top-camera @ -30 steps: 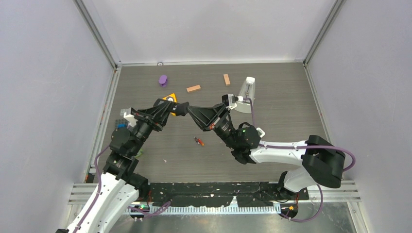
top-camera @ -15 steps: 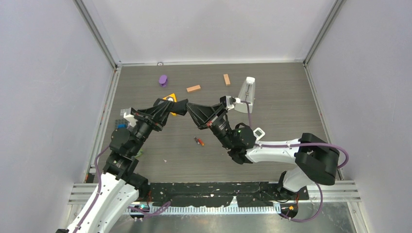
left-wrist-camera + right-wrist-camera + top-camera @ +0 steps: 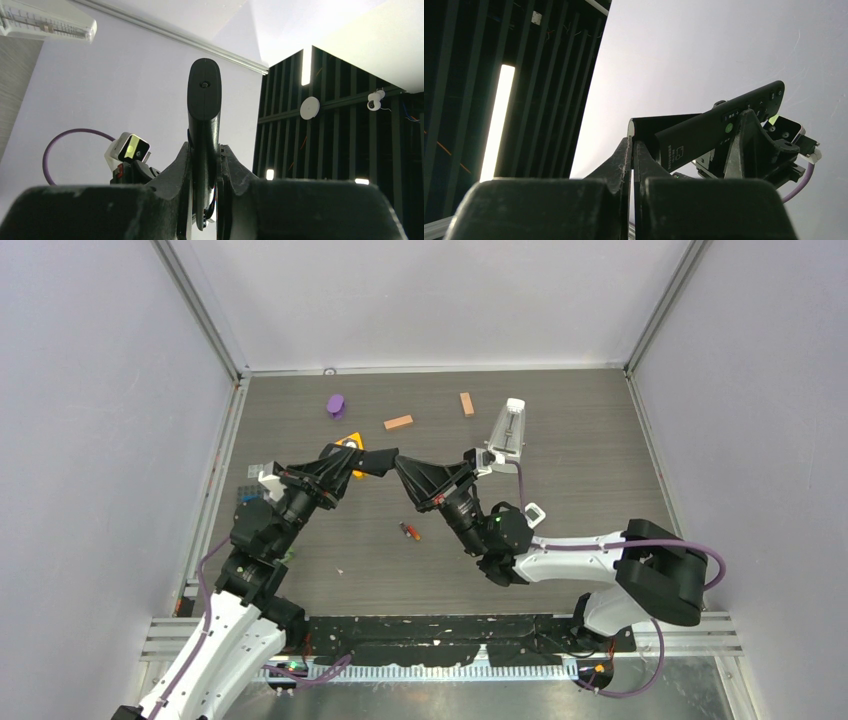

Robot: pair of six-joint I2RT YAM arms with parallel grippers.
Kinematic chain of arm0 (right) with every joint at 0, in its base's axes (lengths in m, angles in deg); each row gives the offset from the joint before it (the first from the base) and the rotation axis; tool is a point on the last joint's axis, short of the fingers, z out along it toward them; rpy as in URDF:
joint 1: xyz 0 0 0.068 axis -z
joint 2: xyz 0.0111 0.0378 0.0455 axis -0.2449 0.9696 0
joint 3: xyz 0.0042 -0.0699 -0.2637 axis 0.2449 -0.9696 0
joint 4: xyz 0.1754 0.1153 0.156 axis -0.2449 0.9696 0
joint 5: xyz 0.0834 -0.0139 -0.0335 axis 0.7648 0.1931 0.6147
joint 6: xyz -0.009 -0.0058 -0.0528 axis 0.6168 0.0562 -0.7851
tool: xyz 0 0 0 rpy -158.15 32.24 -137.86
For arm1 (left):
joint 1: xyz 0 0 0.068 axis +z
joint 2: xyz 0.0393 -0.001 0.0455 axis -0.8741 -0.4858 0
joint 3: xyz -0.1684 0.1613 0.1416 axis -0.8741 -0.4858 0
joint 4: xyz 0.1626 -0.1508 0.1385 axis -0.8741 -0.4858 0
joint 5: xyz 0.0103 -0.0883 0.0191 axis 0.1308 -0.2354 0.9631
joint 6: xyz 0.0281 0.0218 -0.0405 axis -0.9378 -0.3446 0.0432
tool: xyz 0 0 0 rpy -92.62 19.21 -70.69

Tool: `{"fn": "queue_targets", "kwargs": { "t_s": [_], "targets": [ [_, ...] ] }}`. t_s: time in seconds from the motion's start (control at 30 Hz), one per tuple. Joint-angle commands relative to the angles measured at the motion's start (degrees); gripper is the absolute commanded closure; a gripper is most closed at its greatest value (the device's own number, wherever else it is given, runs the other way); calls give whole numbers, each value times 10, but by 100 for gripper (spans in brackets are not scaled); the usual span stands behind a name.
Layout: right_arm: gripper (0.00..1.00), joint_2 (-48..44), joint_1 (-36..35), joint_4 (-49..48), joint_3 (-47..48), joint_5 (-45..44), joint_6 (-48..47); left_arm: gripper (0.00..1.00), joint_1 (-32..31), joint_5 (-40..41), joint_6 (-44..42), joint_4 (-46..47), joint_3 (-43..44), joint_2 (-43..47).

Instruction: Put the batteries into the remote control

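I am holding the left gripper [image 3: 358, 462] clamped on the remote control [image 3: 380, 460]. In the left wrist view its fingers [image 3: 182, 165] are squeezing the black body [image 3: 204, 110] from both sides, with the long axis running straight out past the tips. That free end is pointing toward the right gripper [image 3: 404, 472], which is meeting it above the middle of the table [image 3: 580, 480]. In the right wrist view that gripper [image 3: 633, 145] is showing its fingers drawn together with only a sliver between them. They are touching or just beside the remote's near end [image 3: 719, 125], and I cannot tell whether anything is pinched there. The battery [image 3: 408, 531] is lying on the table below the right gripper and nearer the bases, its long axis slanting from far-left to near-right. I am judging the right arm nearer to it. I am counting one remote and one red-orange and dark battery, possibly a pair lying together. Away from the task I am counting one purple piece [image 3: 335, 405] and two orange-brown blocks [image 3: 398, 422] [image 3: 466, 404].
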Motion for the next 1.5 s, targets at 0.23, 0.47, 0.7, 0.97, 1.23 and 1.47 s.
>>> {"fn": "queue_targets", "kwargs": {
  "t_s": [0.23,0.47,0.7,0.97,1.23,1.47],
  "targets": [
    [92,-27,-8,25,-15,-49,7,100,0,6,9,49,8,5],
    [89,-35,-11,59,-16,-58,16,100,0,7,6,37,18,1],
    [88,-39,-10,54,-10,-36,-3,100,-1,2,-4,30,23,-6],
    [95,-44,-7,44,4,20,-62,100,0,6,-20,-6,28,7],
    [95,-53,0,43,-4,74,-95,100,0,4,-31,-30,30,13],
    [94,-145,31,215,-58,92,-146,100,1,91,-172,-184,52,37]
  ]
}}
